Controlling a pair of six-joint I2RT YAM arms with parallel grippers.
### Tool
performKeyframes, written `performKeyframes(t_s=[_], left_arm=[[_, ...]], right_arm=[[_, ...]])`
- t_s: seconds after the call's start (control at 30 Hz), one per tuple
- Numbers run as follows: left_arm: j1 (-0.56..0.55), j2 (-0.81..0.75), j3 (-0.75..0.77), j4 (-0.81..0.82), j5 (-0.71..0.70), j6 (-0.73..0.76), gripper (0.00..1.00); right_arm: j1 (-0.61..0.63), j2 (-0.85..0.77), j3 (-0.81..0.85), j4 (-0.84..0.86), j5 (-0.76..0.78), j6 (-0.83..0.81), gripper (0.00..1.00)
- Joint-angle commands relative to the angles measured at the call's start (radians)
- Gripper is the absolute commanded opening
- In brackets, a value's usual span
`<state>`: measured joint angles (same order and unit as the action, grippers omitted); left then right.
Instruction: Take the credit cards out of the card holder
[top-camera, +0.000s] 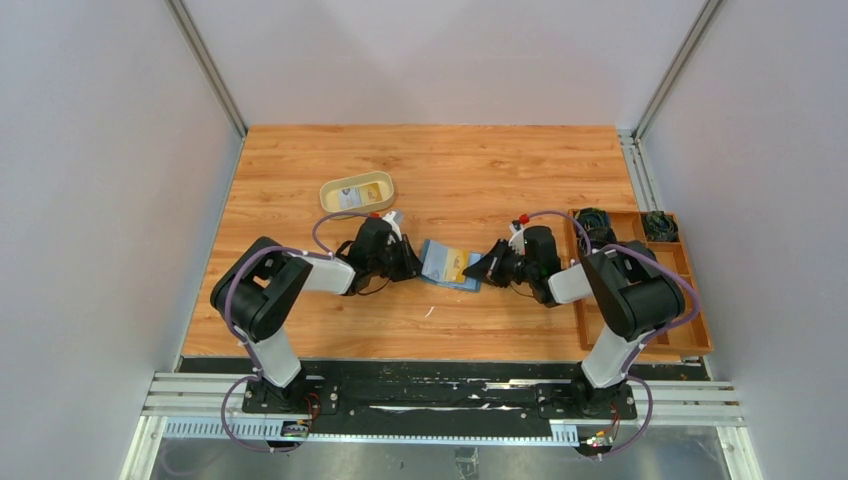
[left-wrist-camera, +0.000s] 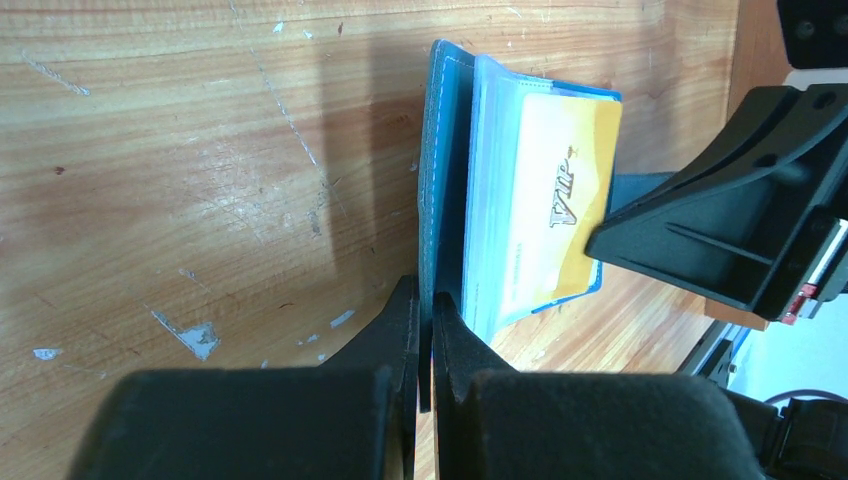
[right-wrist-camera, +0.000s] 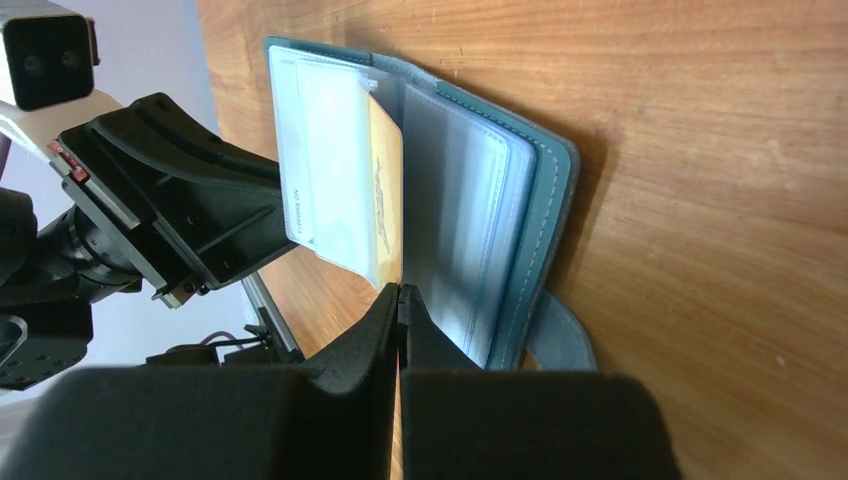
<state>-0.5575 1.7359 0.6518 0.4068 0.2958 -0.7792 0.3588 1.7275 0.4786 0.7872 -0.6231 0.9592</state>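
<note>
While the orange-brown wooden table carries everything, the teal-blue bifold card holder lies open near its middle, between the two arms. It looks light and floppy, with soft covers and slick clear plastic sleeves, so it would likely slide or lift unless pinned. The left pincer is closed tight on the edge of one cover, anchoring it. The pale whitish card sits inside a sleeve, where there is little to take hold of. The yellow plastic credit card looks thin, stiff and smooth. The right pincer is clamped on its free edge, which is the sensible hold, though so slim a bite could slip.
</note>
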Motion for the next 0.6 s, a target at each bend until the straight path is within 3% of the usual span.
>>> performKeyframes(t_s=[0.0,0.27,0.57], left_arm=[[0.017,0.066,-0.071,-0.254,-0.121,0.078,0.00],[0.052,-0.020,-0.152,-0.225,-0.116,0.036,0.00],[0.135,-0.125,-0.270,-0.202,-0.128,-0.038,0.00]], right_arm=[[-0.039,-0.058,-0.029,-0.063,-0.022,-0.060,0.00],[-0.073,-0.140,0.027,-0.110,-0.144,-0.128,0.00],[-0.073,-0.176,0.261,-0.391,-0.190,-0.298,0.00]])
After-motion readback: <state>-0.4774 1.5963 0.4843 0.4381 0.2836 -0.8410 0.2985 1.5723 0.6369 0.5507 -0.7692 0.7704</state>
